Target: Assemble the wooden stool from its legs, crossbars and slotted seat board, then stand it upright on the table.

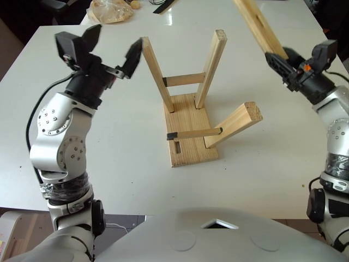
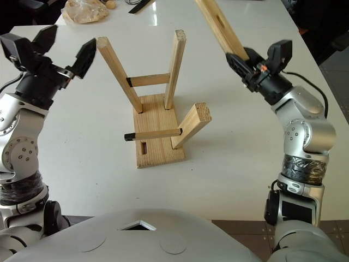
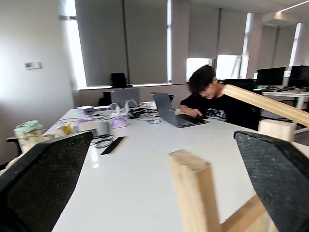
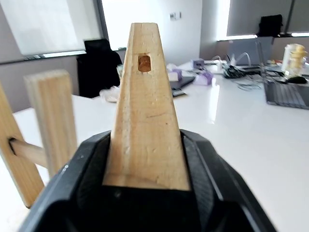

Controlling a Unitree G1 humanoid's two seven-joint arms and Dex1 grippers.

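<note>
Firmly clamped in the right claw (image 2: 244, 61), a loose leg (image 2: 218, 24) juts upward.

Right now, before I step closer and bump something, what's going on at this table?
The robot is partway through building a wooden stool. The seat board lies flat on the table with two legs standing in its far end, joined by a crossbar. A third leg leans tilted at the near right, and its second crossbar sticks out with one end free. The right gripper holds the fourth leg raised at the right. The left gripper hangs open near the top of the left standing leg.
</note>
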